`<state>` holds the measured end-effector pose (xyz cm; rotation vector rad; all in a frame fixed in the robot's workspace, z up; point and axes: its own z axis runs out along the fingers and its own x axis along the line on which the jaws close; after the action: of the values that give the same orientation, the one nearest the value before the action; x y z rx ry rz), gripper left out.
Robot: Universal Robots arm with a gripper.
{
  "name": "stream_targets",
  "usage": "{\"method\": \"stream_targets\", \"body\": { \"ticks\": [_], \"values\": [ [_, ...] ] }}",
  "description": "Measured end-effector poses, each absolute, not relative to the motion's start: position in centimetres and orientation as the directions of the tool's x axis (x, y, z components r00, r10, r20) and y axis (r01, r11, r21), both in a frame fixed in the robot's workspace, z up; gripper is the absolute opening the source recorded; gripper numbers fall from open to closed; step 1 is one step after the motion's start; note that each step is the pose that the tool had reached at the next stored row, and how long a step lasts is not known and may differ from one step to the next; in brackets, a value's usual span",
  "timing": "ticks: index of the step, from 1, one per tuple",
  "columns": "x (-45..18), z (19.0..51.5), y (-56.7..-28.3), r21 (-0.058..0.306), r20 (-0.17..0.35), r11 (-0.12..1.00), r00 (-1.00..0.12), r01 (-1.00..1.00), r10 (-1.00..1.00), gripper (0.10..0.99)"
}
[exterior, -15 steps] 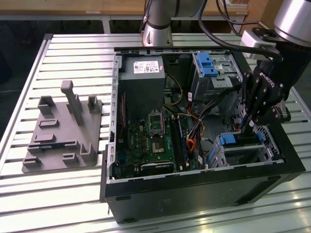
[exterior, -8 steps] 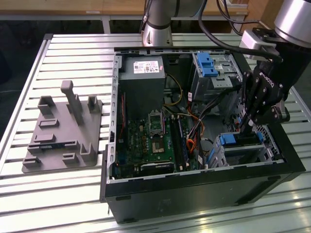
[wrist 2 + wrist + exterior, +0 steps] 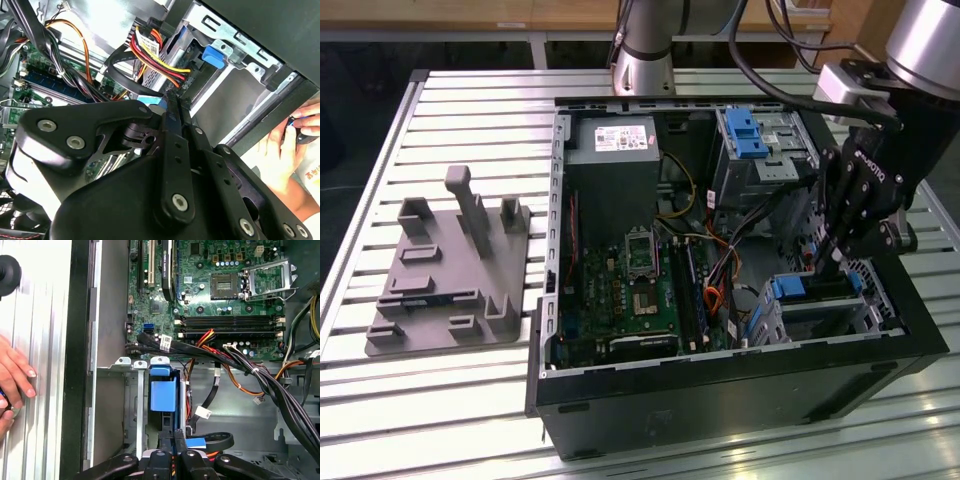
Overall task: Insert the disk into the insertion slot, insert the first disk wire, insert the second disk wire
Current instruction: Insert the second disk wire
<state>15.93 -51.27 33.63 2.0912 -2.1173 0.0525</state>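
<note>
The disk sits inside the insertion slot [image 3: 825, 312], a silver sheet-metal cage at the case's near corner on the exterior view's right. Only its blue carrier [image 3: 788, 288] [image 3: 163, 394] [image 3: 214, 56] shows. My gripper [image 3: 828, 258] [image 3: 173, 439] [image 3: 172, 96] reaches down into the case just beside that cage. Its black fingers are pressed together on the end of a black disk wire [image 3: 225, 439] [image 3: 125, 80], whose light blue connector [image 3: 198, 442] [image 3: 150, 99] lies right at the tips. The contact point itself is hidden by the fingers.
The open case holds a green motherboard [image 3: 630, 290], a power supply [image 3: 615, 140], a blue-latched bay [image 3: 745, 130] and thick cable bundles [image 3: 260, 375]. A person's hand [image 3: 15, 375] [image 3: 285, 145] rests just outside the case wall. A grey fixture [image 3: 450, 270] lies on the slatted table.
</note>
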Motion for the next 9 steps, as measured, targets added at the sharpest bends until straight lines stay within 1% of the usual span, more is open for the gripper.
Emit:
{"method": "stream_targets", "body": {
  "ticks": [9],
  "values": [
    [15.97,33.63,-51.42,0.091,0.142,0.019,-0.006,-0.996,-0.990,0.145]
  ]
}}
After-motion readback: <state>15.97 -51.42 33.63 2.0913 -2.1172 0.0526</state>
